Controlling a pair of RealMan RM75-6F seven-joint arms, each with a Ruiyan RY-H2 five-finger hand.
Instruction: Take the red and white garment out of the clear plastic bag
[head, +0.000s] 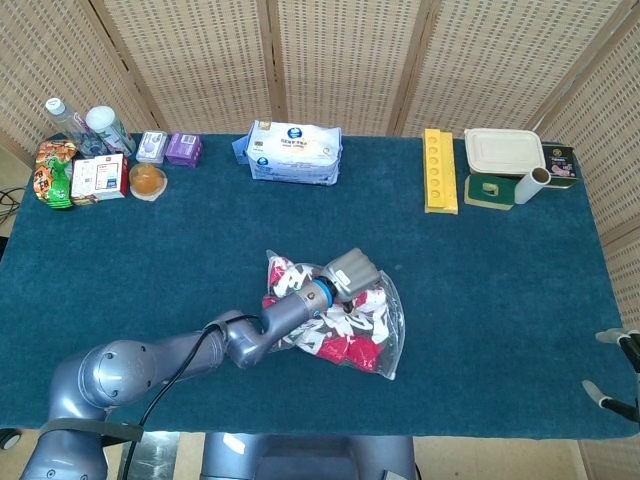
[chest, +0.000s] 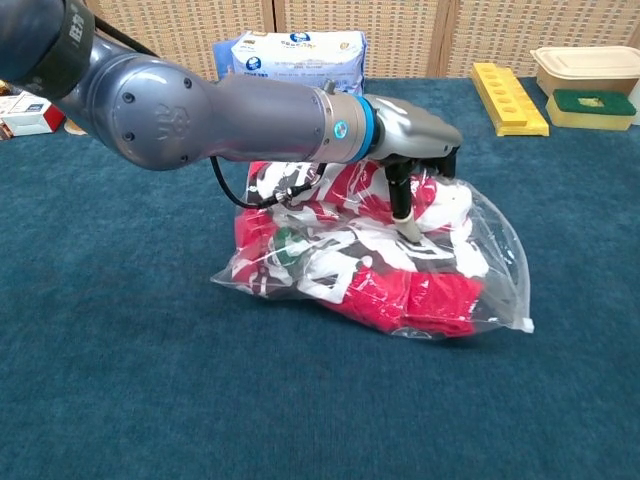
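At the far left of the blue desk (head: 120, 260) stood two bottles (head: 88, 125), a green snack bag (head: 55, 172), a small red and white box (head: 98, 178) and an orange round thing in a wrapper (head: 147, 181). Just beside them lay two little purple packs (head: 168, 148). Further along the back edge sat a blue and white pack of wipes (head: 294, 152).

In the middle of the desk lay the clear plastic bag (chest: 497, 262). The red and white garment (chest: 420, 290) was inside it, all crumpled up. The left arm (head: 150, 355) reached across from the lower left. The left robot hand (chest: 412, 150) pressed down on the top of the bag, and one finger (chest: 406, 215) pointed straight down onto the plastic over the garment. The other fingers were curled under the palm, so it was hard to tell if the robot hand was pinching the bag or only pushing on it.

To the right, at the back, lay a yellow tray with holes (head: 438, 170). Next to it was a white lidded box (head: 503, 150) behind a green and yellow sponge, with a white roll (head: 531, 184) leaning beside them.

At the far right edge, only the fingertips of the right robot hand (head: 618, 370) showed, off the desk, spread apart and holding nothing.
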